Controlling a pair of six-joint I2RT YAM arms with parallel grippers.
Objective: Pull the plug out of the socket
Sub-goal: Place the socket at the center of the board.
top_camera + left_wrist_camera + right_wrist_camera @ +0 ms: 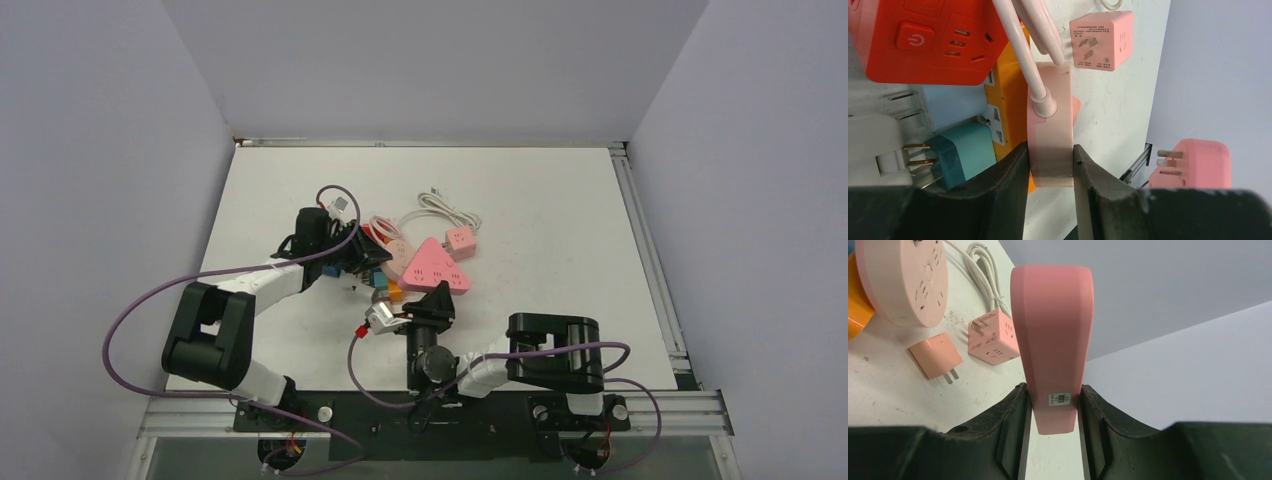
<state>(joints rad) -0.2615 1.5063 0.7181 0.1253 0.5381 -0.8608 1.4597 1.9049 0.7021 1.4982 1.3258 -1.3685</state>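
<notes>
My left gripper (1050, 152) is shut on the rim of the pale pink round socket (1050, 125), which stands on edge with its white cord (1023, 55) running away from it. My right gripper (1053, 392) is shut on the pink triangular plug (1053, 325), seen edge-on and lifted. In the left wrist view the plug (1195, 162) shows bare prongs, apart from the socket. From above, the plug (437, 265) lies just right of the socket (397, 256), with my left gripper (365, 256) and right gripper (432, 298) beside them.
A red socket cube (923, 40), an orange socket block (1005, 95), teal and pale blue plugs (960, 150) and a white plug (875, 142) crowd beside the left gripper. A pink cube adapter (460, 240) and coiled white cable (440, 207) lie behind. A small pink plug (935, 356) lies flat.
</notes>
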